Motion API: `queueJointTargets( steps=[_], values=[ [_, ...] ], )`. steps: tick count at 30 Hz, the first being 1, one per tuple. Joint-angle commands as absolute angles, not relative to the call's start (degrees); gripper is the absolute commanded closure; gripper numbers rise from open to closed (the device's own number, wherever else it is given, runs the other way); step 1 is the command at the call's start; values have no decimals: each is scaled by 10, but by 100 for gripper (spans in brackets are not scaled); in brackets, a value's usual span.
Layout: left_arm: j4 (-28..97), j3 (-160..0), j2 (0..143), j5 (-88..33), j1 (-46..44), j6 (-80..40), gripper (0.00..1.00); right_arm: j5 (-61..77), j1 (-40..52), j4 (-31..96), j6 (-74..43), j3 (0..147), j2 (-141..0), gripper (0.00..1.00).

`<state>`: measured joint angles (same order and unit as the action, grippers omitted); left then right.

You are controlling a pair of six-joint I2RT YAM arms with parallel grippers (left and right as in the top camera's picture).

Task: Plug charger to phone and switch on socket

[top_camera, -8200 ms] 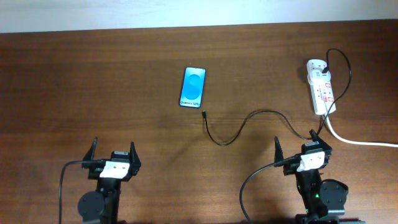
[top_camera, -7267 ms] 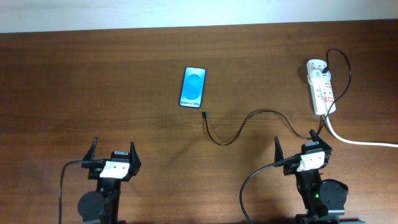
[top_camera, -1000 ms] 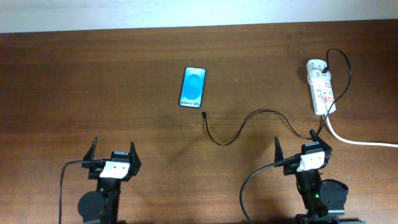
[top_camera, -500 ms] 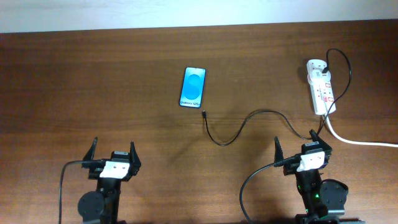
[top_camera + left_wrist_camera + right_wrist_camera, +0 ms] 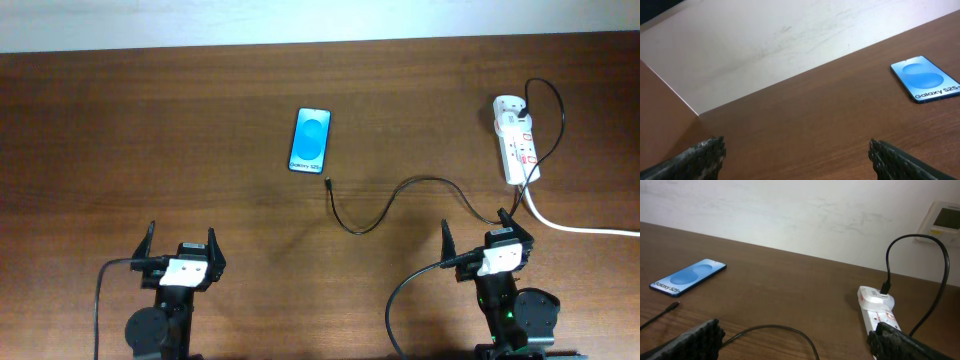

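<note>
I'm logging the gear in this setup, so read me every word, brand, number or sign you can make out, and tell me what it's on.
"Galaxy S25+": black text on the phone screen, its last character right at the left wrist picture's edge.
Red markings on the socket: too small to read.
Label on the wall panel: too blurred to read.

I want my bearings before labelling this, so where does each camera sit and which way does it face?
Overhead: above the table, looking straight down; both arms at the near edge, left gripper and right gripper open.
Left wrist: low on the left arm, facing the far wall; own fingertips at bottom corners, phone right.
Right wrist: likewise on the right arm; own fingertips, phone left, charger, socket right.
Shared: the phone, in all three.
</note>
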<state>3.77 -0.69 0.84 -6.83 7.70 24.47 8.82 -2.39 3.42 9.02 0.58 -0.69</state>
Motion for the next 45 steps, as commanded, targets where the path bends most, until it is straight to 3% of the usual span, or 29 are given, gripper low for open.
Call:
queueJointTargets(
  steps=[1, 27, 45],
  values=[
    [40, -5, 4, -66, 80, 252, 1, 83, -27, 37, 85, 3, -2, 2],
    [36, -22, 4, -77, 81, 199, 1, 96, -27, 37, 85, 32, -15, 2],
    [39, -123, 112, -103, 81, 187, 1, 133, -27, 67, 85, 234, -233, 2]
  ],
)
